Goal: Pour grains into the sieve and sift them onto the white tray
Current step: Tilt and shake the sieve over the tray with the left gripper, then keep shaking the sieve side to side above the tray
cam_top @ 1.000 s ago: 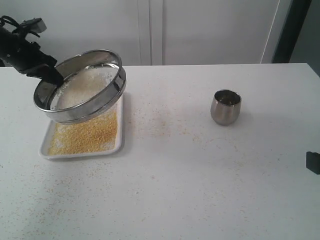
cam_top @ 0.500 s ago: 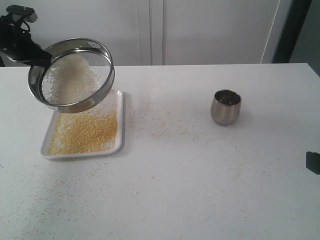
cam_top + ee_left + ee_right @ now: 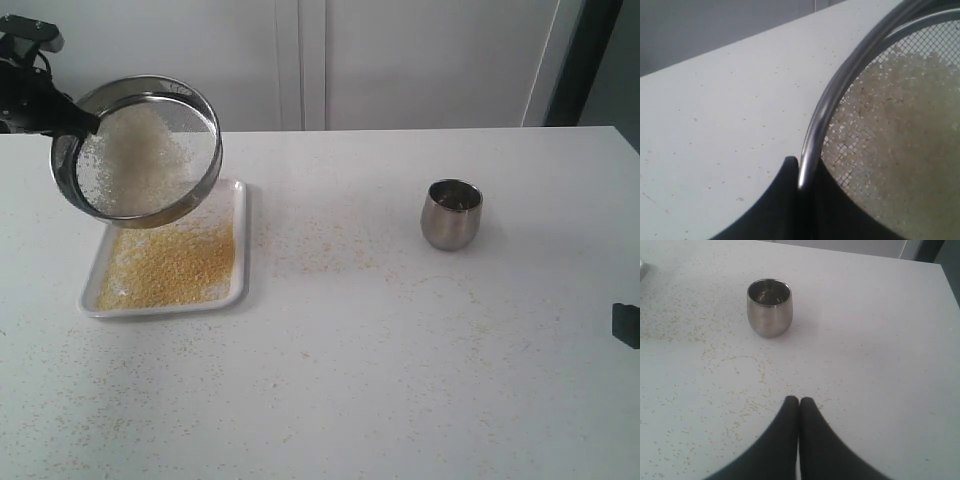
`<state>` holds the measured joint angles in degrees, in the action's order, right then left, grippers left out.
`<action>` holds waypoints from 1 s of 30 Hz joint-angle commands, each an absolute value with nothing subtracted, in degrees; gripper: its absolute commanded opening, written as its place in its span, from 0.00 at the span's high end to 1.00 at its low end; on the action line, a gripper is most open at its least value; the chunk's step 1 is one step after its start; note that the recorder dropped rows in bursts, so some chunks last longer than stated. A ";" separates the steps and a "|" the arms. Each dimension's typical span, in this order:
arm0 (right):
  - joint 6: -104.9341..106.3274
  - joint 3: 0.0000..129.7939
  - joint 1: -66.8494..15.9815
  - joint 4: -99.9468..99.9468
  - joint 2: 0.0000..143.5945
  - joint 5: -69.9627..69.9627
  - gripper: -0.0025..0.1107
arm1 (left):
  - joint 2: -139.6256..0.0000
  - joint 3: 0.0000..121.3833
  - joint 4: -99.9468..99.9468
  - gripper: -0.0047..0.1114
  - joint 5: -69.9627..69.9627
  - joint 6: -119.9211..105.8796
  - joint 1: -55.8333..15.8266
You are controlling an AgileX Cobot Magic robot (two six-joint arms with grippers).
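My left gripper (image 3: 75,122) is shut on the rim of the sieve (image 3: 137,152), which it holds tilted steeply in the air above the far end of the white tray (image 3: 240,240). Whitish rice-like grains (image 3: 140,155) rest against the mesh inside. In the left wrist view the steel rim (image 3: 826,107) runs between the two black fingers of the left gripper (image 3: 801,172), with grains (image 3: 900,125) behind the mesh. Yellow-tan grains (image 3: 170,265) cover the tray. My right gripper (image 3: 799,401) is shut and empty, high over the table.
A small rounded steel cup (image 3: 452,213) stands upright at the right of the table, also in the right wrist view as the cup (image 3: 769,307) ahead of the shut fingers. Loose grains (image 3: 320,245) lie scattered on the white table between tray and cup.
The left gripper has lifted the sieve up and to the left and tipped it much steeper. The whitish grains have slid against the mesh. The right arm has not moved.
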<state>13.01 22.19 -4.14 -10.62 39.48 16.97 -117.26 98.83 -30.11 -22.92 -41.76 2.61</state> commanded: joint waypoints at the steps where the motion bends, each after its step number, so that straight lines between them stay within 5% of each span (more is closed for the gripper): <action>1: 13.27 22.50 -3.94 -10.67 39.48 16.61 0.98 | -113.24 98.81 -32.84 0.96 -30.20 -40.40 2.59; 10: 13.27 22.50 -3.94 -10.67 39.48 16.61 0.98 | -116.82 105.51 -11.96 0.96 -58.08 -20.63 2.69; 16: 13.27 22.50 -3.94 -10.67 39.48 16.61 0.98 | -115.41 105.53 -13.82 0.96 -50.41 -5.63 2.55; 19: 13.27 22.50 -3.94 -10.67 39.48 16.61 0.98 | -116.16 105.53 -23.94 0.96 -52.01 -19.45 -1.83; 21: 13.27 22.50 -3.94 -10.67 39.48 16.61 0.98 | -117.17 105.53 -13.78 0.96 -54.24 -20.46 -6.00; 27: 13.27 22.50 -3.94 -10.67 39.48 16.61 0.98 | -117.42 105.40 -23.01 0.96 -50.90 -12.50 4.04; 30: 13.27 22.50 -3.94 -10.67 39.48 16.61 0.98 | -117.20 102.73 -35.80 0.96 -55.28 -28.64 3.76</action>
<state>13.01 22.19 -4.14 -10.62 39.48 16.97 -118.35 104.12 -26.47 -50.30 -19.80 5.19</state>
